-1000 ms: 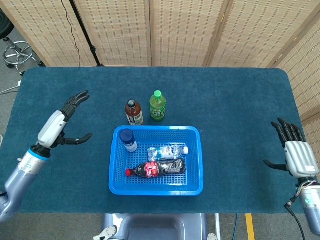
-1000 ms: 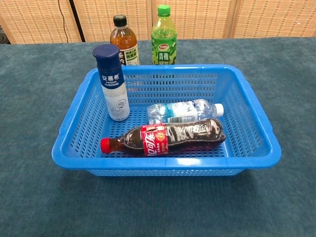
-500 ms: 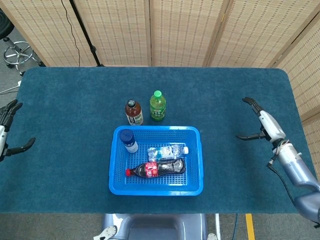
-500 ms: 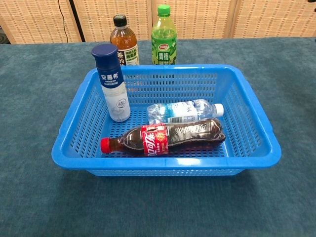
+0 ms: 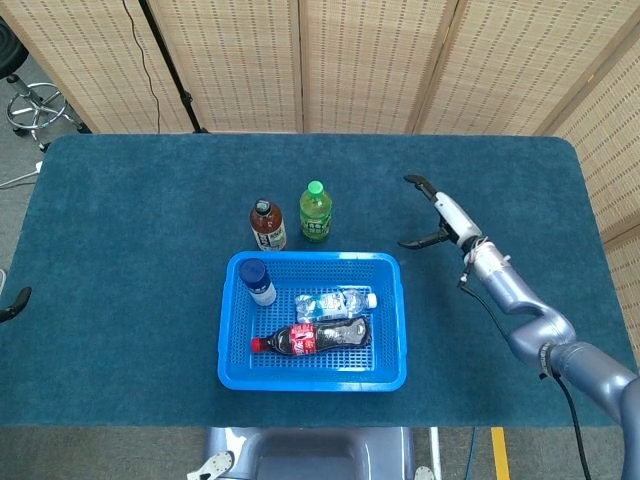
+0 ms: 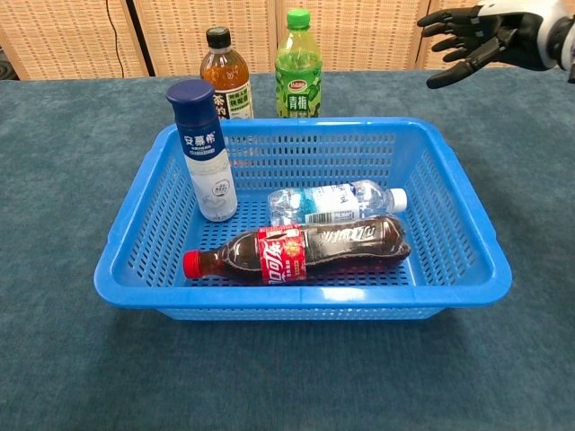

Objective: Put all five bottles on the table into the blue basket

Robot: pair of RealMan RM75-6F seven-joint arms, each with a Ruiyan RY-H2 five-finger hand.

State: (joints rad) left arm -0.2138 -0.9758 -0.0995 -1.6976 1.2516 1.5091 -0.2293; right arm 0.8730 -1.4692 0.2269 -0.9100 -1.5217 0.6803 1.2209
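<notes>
Nearest, the blue basket (image 6: 467, 269) already held three bottles. Behind its far rim stood the tea bottle (image 5: 267, 225) and green bottle (image 5: 316, 212), probably light, smooth plastic, best gripped mid-body. Right hand (image 5: 432, 213) hovered spread and empty; left hand's state I couldn't tell

A: We've got a right hand (image 5: 436, 212) with black fingers (image 6: 446, 25) and a white back, on a glossy blue-grey arm (image 5: 527, 318).

B: Yep, plus a thin black cable (image 5: 574, 424) (lower arm).
</notes>
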